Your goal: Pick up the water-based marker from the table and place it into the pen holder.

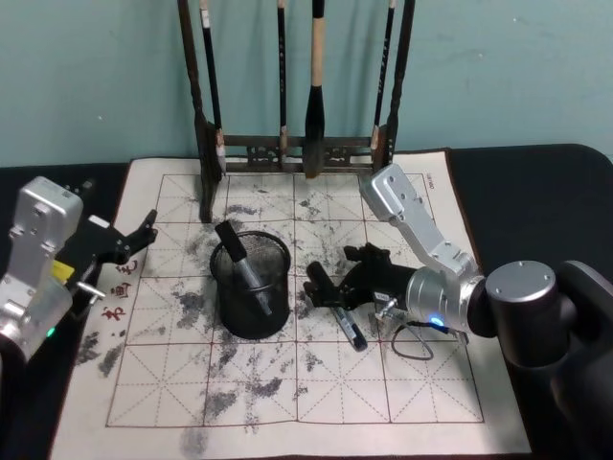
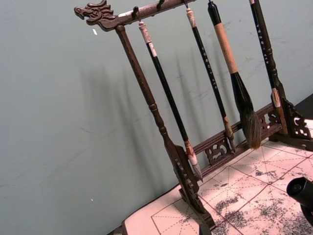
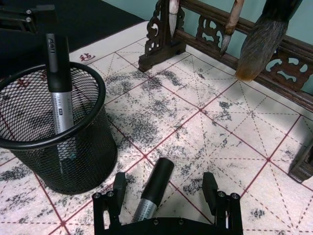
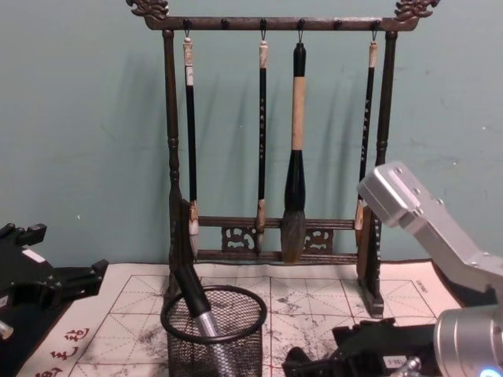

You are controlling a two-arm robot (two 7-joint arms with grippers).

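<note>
One marker [image 3: 152, 191] between right gripper [image 3: 165, 180] fingers [image 3: 210, 188]

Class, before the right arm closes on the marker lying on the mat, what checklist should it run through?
1. Right gripper fingers open: ok.
2. Marker lies between them on the mat: ok.
3. Fingers low enough to grip: cannot tell.
4. Pen holder upright, with room beside the marker already inside: ok.
5. Left gripper by the mat's left edge, away from the path: ok.
</note>
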